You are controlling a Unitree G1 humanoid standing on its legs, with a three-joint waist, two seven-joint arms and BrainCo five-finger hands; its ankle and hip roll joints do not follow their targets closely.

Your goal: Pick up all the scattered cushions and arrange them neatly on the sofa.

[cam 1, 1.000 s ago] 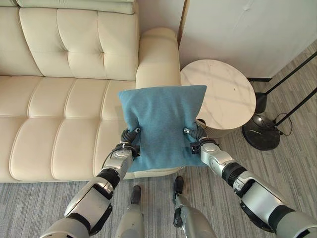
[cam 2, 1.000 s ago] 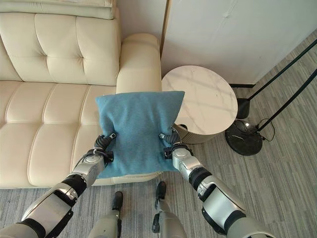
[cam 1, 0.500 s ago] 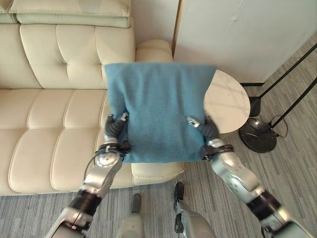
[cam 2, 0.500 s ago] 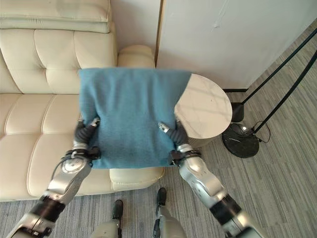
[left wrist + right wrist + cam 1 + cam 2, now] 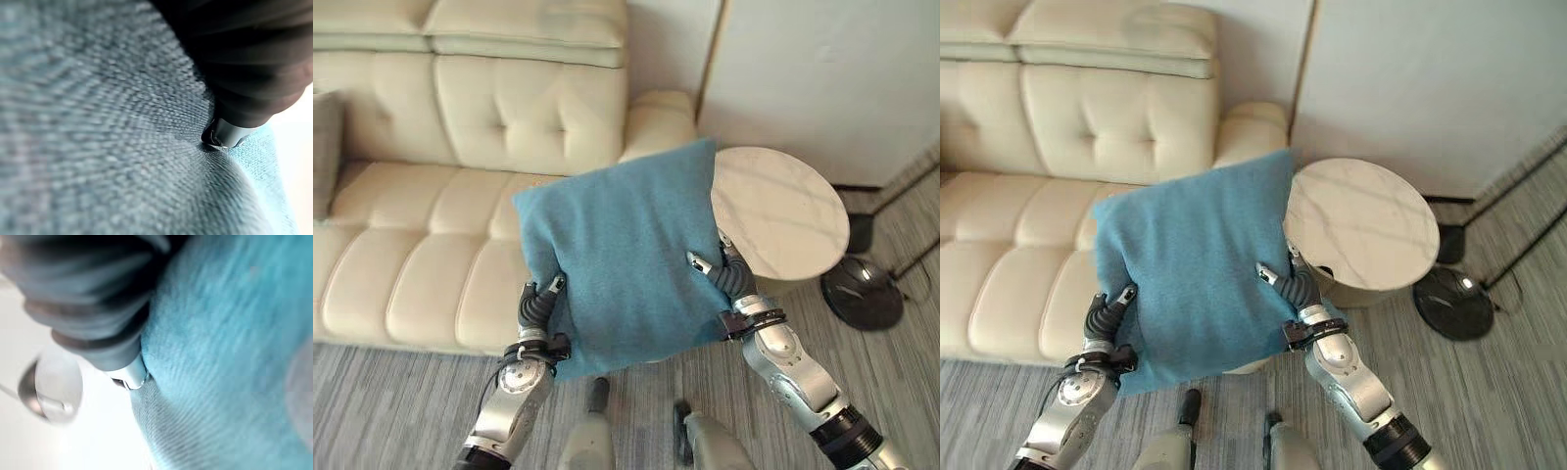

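Note:
A square blue cushion [image 5: 622, 250] hangs in the air, tilted, in front of the right end of the cream sofa [image 5: 440, 245]. My left hand [image 5: 536, 311] pinches its lower left edge, the thumb pressed into the cloth [image 5: 146, 122]. At the cushion's right edge my right hand [image 5: 729, 284] grips in the same way, thumb on the front face [image 5: 220, 347]. The rest of both hands' fingers lie partly hidden behind the cushion. A grey cushion [image 5: 325, 152] leans on the sofa at the far left.
A round white marble side table [image 5: 778, 211] stands right of the sofa's armrest [image 5: 656, 122]. A black lamp base [image 5: 867, 294] with thin legs sits on the grey carpet further right. A white wall panel [image 5: 822, 78] rises behind the table.
The camera has swung left and back, bringing more of the sofa into view. Both hands have turned the cushion so that it is tilted, with its left side lower.

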